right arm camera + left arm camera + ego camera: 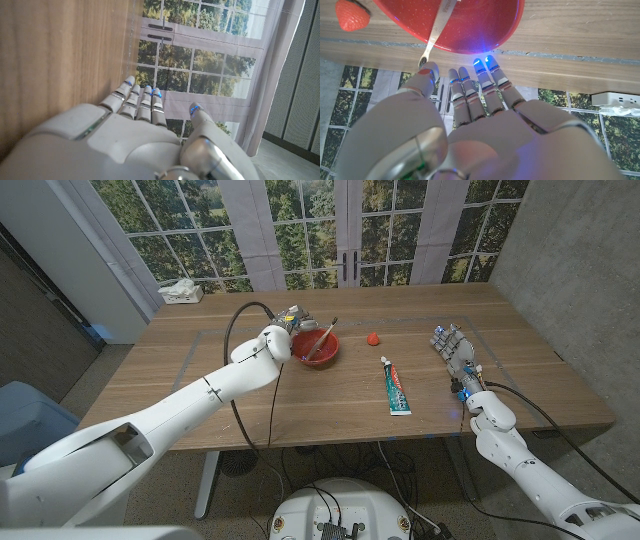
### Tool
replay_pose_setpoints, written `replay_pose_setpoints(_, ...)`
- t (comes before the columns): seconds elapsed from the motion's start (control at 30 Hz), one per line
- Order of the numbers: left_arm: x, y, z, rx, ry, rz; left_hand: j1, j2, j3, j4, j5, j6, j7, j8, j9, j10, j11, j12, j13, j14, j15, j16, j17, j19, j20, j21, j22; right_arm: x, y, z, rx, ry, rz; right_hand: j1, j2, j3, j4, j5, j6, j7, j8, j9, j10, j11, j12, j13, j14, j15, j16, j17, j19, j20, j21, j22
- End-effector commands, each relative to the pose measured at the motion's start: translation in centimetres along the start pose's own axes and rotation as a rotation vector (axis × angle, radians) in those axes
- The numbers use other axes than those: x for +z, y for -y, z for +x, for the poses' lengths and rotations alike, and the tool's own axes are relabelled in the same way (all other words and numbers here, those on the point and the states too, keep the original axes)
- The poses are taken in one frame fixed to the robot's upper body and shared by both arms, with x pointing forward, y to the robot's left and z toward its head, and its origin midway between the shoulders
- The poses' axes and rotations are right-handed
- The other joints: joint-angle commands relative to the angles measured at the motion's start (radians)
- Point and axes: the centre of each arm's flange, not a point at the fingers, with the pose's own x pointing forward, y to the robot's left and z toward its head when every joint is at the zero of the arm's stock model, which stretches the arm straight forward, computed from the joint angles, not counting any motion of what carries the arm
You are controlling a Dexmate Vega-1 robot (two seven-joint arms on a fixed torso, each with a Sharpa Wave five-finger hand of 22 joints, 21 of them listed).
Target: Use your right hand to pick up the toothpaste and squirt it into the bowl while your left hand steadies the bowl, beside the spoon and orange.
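I see my left hand point(277, 343) at the red bowl's point(318, 350) rim, fingers extended together, holding nothing. The left wrist view adds the toothbrush point(436, 34) inside. Toothpaste point(395, 386) lies on the tabletop point(200, 385), apart from my right hand point(455, 352), fingers spread, empty.

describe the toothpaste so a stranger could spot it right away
Start at the wooden table and look to its near edge, right of centre. Between the red bowl and the right robot hand lies the toothpaste, touched by neither. It is the only long, flat white-and-green tube; the small red fruit beyond it is cone-shaped.
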Motion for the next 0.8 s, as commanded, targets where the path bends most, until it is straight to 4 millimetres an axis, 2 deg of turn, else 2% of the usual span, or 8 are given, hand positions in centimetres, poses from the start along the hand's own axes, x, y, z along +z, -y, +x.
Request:
replay_pose_setpoints(0.03, 1.1, -0.1, 0.5, -0.051, -0.050, 0.089, 0.016, -0.010, -0.009, 0.002, 0.000, 0.004, -0.001, -0.004, 0.002, 0.002, 0.004, -0.001, 0.002, 0.004, -0.116, 0.005, 0.003, 0.011, -0.002, 0.005, 0.003, -0.3, 0.2, -0.3, -0.011, 0.007, 0.004, 0.002, 0.003, 0.001, -0.007, -0.001, 0.010, 0.002, -0.001, 0.004, 0.010, 0.000, -0.004, 0.002, 0.011, -0.003, 0.000, 0.001, 0.008, 0.002, -0.002, 0.005)
replay_pose_setpoints(0.8, 3.1, 0.6, 1.7, -0.160, -0.131, 0.250, 0.033, -0.028, -0.037, 0.007, -0.001, 0.022, -0.010, -0.009, 0.002, 0.024, -0.010, -0.005, 0.003, 0.010, -0.126, 0.009, 0.006, 0.004, -0.007, 0.005, 0.003, -0.3, 0.7, -1.3, -0.033, 0.026, -0.001, 0.000, 0.005, -0.001, -0.010, 0.000, 0.013, 0.003, -0.003, 0.004, 0.014, 0.000, -0.006, 0.003, 0.012, -0.003, -0.003, 0.001, 0.011, 0.004, -0.002, 0.005)
